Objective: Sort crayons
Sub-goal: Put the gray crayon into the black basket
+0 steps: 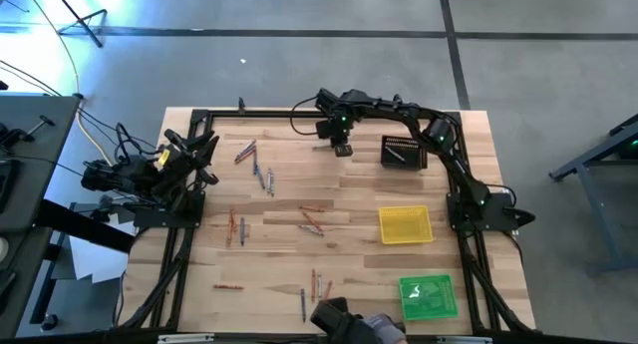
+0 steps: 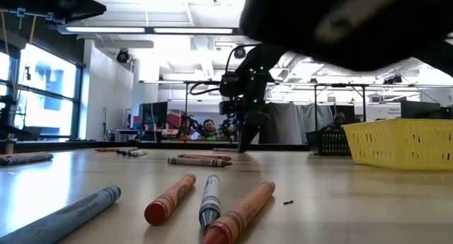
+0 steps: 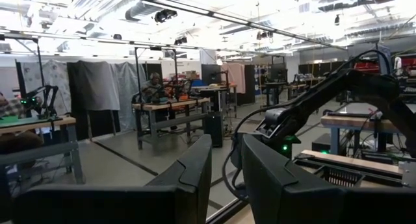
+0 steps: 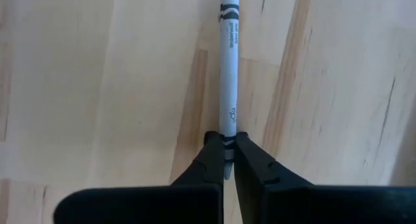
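A grey crayon (image 4: 229, 81) lies flat on the counter (image 4: 97, 87), one end pinched between the closed jaws of the right gripper (image 4: 227, 160), its length running straight out ahead of them. Other crayons (image 1: 311, 220) lie scattered on the counter well apart from those jaws, the black tray (image 1: 404, 153) some way off from them. The left gripper (image 3: 226, 178) waits raised at the counter's edge, jaws parted and holding nothing.

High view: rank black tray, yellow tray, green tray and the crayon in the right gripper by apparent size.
1. Green tray and yellow tray: look about alike, not ranked apart.
2. Black tray: somewhat smaller.
3. Grey crayon pinched by the right gripper: far smaller, hardly visible from above.
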Motion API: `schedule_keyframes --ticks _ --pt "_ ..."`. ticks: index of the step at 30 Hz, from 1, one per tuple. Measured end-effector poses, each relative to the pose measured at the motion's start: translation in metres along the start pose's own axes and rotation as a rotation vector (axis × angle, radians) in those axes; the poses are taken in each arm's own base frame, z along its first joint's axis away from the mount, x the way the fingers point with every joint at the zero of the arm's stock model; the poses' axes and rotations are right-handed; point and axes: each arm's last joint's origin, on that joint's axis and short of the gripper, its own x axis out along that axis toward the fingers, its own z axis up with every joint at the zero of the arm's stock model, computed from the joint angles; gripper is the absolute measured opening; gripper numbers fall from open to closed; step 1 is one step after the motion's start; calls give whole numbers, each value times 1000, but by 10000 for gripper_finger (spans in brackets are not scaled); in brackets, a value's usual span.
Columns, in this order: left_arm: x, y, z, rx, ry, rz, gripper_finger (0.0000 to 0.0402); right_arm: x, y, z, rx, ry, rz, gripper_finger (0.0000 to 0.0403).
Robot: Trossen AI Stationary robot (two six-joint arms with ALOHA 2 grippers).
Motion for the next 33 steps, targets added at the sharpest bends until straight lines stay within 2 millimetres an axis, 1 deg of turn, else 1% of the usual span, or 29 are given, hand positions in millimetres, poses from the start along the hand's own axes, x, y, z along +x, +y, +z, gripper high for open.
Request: schedule_keyframes --ticks 4,9,11,13,17,22,27,33 --pt "0 0 0 0 0 0 74 -12 2 0 24 -5 -7 1" --pt "0 0 0 0 2 2 74 -36 7 -2 76 -4 10 1" --pt "0 0 0 0 6 7 74 -46 12 -5 112 23 33 1" --pt "0 0 -1 -1 10 6 74 -60 19 -9 152 56 57 1" --pt "0 0 -1 -16 14 8 74 -86 35 -19 241 162 120 0" --pt "0 -1 -4 -18 29 3 74 -120 53 -28 364 236 146 0" --pt "0 -2 -6 -48 42 -2 74 -147 64 -32 435 220 126 0" --pt "-1 -4 -12 -87 83 -14 74 -172 70 -36 436 155 84 0"
